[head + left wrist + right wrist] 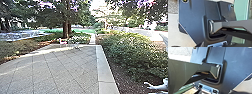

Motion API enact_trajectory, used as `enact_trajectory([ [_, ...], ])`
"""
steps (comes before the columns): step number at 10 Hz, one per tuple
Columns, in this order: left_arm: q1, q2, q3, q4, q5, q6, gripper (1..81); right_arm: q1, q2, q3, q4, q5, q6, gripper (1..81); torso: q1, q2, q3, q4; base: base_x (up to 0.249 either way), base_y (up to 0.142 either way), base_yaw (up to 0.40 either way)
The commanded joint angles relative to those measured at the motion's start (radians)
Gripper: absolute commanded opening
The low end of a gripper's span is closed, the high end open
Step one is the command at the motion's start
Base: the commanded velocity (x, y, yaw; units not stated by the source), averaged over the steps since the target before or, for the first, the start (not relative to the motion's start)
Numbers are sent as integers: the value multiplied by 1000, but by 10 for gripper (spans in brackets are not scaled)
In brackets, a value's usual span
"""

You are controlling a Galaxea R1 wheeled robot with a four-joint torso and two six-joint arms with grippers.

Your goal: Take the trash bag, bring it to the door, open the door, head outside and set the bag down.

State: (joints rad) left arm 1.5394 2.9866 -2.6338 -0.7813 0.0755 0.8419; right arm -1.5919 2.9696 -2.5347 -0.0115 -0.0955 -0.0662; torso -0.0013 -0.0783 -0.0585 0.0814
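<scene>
I have both wrists turned in toward my own body, so their cameras look onto the wide dark plate [194,18]. In the left wrist view I see round fittings [232,5] at its corners and a grey jointed bar [234,23] meeting it in a rounded recess [205,30], with a silver ring [211,27] at the joint. From my right wrist I see that same bar and ring, the bar slanting across the plate
</scene>
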Motion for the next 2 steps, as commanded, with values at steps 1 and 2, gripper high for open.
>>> enact_trajectory([
  [1,-37,26,-5,2,-87,11,811,32,41,-74,-7,25,-3,811,1,0,0,0,0,0,0],
  [2,-40,34,-8,0,-103,9,811,32,45,-104,-5,56,-3,811,1,0,-1,0,0,0,0],
])
